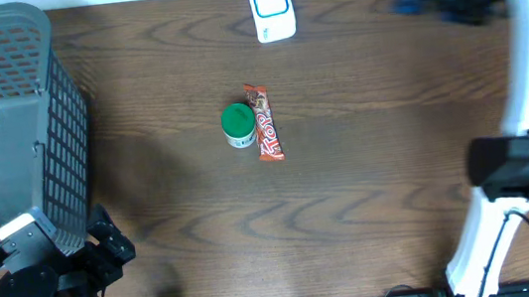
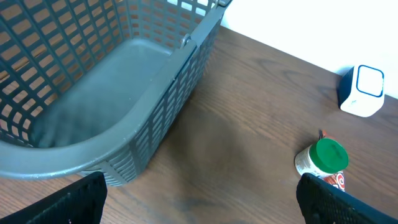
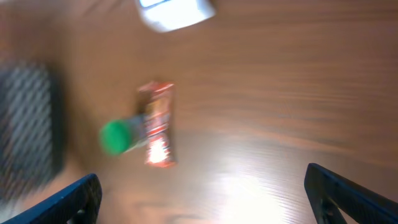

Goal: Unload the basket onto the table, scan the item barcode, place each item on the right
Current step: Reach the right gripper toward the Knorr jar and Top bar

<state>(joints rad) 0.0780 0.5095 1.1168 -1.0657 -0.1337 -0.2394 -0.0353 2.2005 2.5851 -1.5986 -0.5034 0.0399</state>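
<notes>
Lying flat at the middle of the table (image 1: pixel 378 176): snack bar (image 1: pixel 263 122), red wrapper up, one end pointing toward the white scanner (image 1: pixel 271 8) at the far edge. Touching its side: green-capped jar (image 1: pixel 237 125), upright. Held by neither arm.

Fingers of left gripper (image 2: pixel 205 208) spread wide, nothing between; positioned beside the grey basket (image 2: pixel 155 93). Jar and bar ahead, off toward the right-hand finger (image 2: pixel 342 202), close together.

Fingers of right gripper (image 3: pixel 205 199) spread wide, nothing between. Bar and jar ahead, toward the left-hand finger (image 3: pixel 62 199), touching each other. Right wrist view blurred.
</notes>
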